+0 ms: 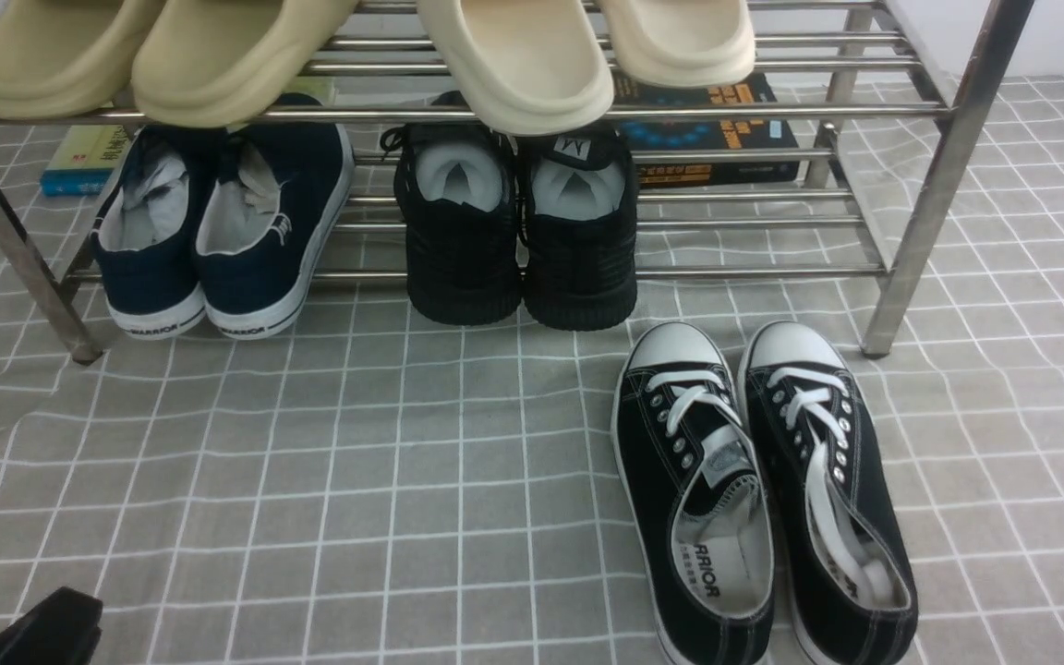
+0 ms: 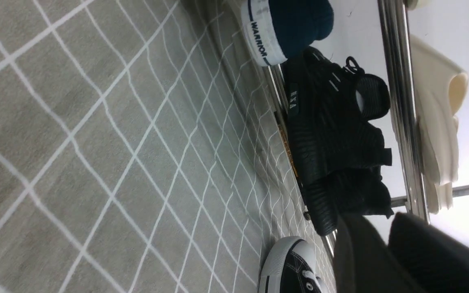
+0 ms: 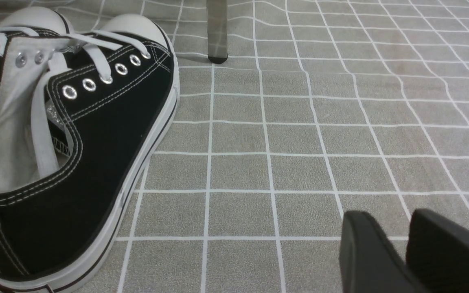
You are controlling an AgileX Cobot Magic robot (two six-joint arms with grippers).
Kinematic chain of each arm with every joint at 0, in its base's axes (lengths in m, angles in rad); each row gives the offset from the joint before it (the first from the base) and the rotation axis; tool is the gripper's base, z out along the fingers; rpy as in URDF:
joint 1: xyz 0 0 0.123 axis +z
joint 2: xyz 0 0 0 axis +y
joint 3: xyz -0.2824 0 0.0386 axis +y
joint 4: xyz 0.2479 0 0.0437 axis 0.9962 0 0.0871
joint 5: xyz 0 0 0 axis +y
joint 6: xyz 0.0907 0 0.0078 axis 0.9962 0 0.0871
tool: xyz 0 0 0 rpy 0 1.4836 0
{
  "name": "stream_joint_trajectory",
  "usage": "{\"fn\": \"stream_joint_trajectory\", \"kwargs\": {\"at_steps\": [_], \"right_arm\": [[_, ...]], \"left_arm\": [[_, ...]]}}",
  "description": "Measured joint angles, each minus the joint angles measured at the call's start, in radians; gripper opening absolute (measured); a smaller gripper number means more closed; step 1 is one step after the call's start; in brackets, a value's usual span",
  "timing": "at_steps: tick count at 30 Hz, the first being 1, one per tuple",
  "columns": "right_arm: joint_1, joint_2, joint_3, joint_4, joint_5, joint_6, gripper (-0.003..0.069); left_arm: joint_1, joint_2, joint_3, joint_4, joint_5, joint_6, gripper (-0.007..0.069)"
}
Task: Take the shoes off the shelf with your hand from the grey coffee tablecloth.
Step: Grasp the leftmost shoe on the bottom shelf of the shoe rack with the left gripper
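The navy blue shoes [image 1: 218, 231] sit as a pair on the left of the lower tier of the steel shelf [image 1: 772, 111], heels toward me. One navy heel [image 2: 287, 28] shows in the left wrist view. My left gripper [image 1: 33, 633] is low at the front left over the grey tablecloth [image 1: 403, 480], far from the shoes. In its wrist view the left gripper [image 2: 375, 221] is partly open and empty. My right gripper [image 3: 385, 217] is out of the front view. It is partly open and empty, low over the cloth [image 3: 299, 142].
All-black knit sneakers [image 1: 518, 231] sit mid lower tier, next to the navy pair. Beige slippers [image 1: 513, 55] fill the top tier. Black lace-up sneakers [image 1: 763, 489] stand on the cloth at front right, close to my right gripper. Books [image 1: 717, 129] lie behind the rack.
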Motion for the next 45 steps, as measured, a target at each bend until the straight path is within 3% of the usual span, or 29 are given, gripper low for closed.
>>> {"fn": "stream_joint_trajectory", "kwargs": {"at_steps": [5, 12, 16, 23, 28, 31, 36, 45], "right_arm": [[0.000, 0.000, 0.000, 0.001, 0.000, 0.000, 0.0193], [0.000, 0.000, 0.000, 0.001, 0.000, 0.000, 0.0200], [0.000, 0.000, 0.000, 0.001, 0.000, 0.000, 0.0202], [0.000, 0.000, 0.000, 0.001, 0.000, 0.000, 0.0207], [0.000, 0.000, 0.000, 0.001, 0.000, 0.000, 0.0213], [0.000, 0.000, 0.000, 0.001, 0.000, 0.000, 0.0218], [0.000, 0.000, 0.000, 0.001, 0.000, 0.000, 0.0220], [0.000, 0.000, 0.000, 0.001, 0.000, 0.000, 0.0226]], "left_arm": [[0.000, 0.075, -0.188, 0.142, 0.041, 0.017, 0.0009], [0.000, 0.557, -0.432, 0.481, 0.258, -0.129, 0.0008], [0.000, 0.791, -0.536, 0.605, 0.208, -0.233, 0.0071], [0.000, 1.174, -0.826, 0.808, 0.200, -0.514, 0.0360], [0.000, 1.340, -0.961, 0.911, 0.211, -0.719, 0.0482], [0.000, 1.425, -1.011, 0.954, 0.191, -0.838, 0.0503], [0.000, 1.519, -1.037, 1.033, 0.134, -0.941, 0.0504], [0.014, 1.637, -1.042, 1.346, 0.001, -1.278, 0.0504]]}}
